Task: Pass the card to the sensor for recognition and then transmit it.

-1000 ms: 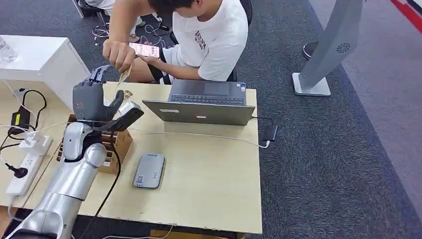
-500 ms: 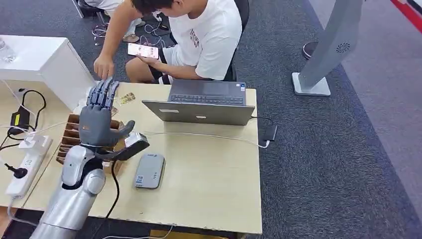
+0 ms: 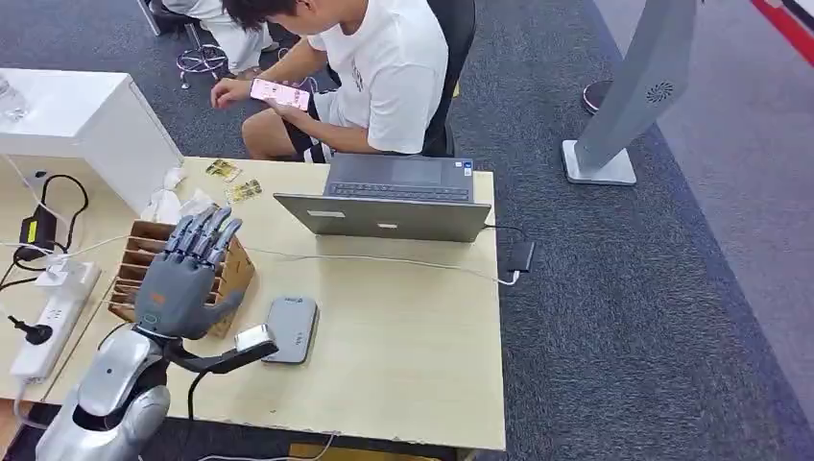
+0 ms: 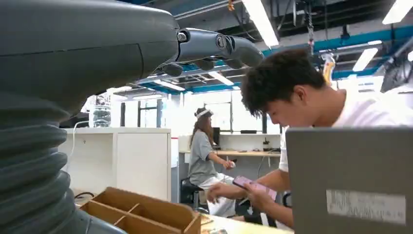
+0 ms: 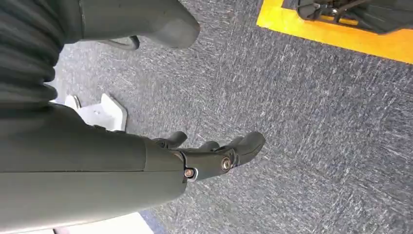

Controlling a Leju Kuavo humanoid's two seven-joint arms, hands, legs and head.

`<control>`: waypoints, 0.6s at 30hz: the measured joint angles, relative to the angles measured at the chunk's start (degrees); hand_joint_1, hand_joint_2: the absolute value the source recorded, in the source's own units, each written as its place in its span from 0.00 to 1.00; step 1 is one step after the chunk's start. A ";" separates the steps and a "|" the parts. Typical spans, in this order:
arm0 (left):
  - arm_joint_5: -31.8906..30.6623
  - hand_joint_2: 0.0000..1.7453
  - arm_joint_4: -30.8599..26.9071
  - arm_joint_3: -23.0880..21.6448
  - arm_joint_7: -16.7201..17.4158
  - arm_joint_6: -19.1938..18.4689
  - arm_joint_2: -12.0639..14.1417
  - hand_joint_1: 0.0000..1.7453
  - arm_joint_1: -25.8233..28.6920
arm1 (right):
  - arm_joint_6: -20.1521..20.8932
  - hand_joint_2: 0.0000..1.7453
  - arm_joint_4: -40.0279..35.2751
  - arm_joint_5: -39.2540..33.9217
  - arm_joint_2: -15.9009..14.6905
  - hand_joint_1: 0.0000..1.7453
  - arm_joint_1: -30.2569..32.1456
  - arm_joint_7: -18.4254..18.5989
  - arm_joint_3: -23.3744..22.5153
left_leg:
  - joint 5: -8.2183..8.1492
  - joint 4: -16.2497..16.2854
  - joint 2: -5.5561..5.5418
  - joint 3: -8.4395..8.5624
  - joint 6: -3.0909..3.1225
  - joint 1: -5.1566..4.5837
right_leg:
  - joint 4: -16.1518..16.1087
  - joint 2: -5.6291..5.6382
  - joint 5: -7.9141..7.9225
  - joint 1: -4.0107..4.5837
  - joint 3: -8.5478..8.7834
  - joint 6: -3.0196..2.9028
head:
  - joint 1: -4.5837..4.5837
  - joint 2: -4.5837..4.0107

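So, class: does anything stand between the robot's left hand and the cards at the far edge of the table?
Yes. The cardboard box lies under and beyond the left hand, and crumpled white paper sits just before the cards.

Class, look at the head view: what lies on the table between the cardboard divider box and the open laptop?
In the head view, a thin white cable crosses bare tabletop between the cardboard divider box and the laptop.

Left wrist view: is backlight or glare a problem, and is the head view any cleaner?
Left wrist view: bright windows and ceiling strips wash out the background; the left hand looms dark. Head view: evenly lit, sharp on the sensor and table.
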 joint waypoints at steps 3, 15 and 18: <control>-0.52 1.00 -2.02 -0.31 0.11 -2.31 1.48 0.00 2.83 | -0.33 1.00 0.09 -0.31 -0.02 0.00 0.21 -0.33 -0.46 | -0.01 0.00 -0.01 -0.01 0.00 0.00 | -0.01 0.00 -0.01 0.00 -0.03 0.00 | 0.00 0.00; 0.79 1.00 -6.62 -1.79 -0.13 -6.47 5.88 0.00 8.38 | -0.18 1.00 0.33 -0.57 -0.15 0.00 0.45 0.15 -2.12 | -0.02 -0.01 -0.02 -0.01 0.02 0.00 | 0.00 -0.03 -0.02 0.01 -0.01 0.00 | 0.00 0.00; 0.79 1.00 -6.86 -1.86 -0.13 -6.53 6.12 0.00 8.79 | -0.18 1.00 0.35 -0.57 -0.15 0.00 0.45 0.15 -2.36 | -0.01 0.00 -0.02 -0.02 0.02 0.00 | 0.00 -0.03 -0.02 0.00 -0.01 0.00 | -0.02 0.00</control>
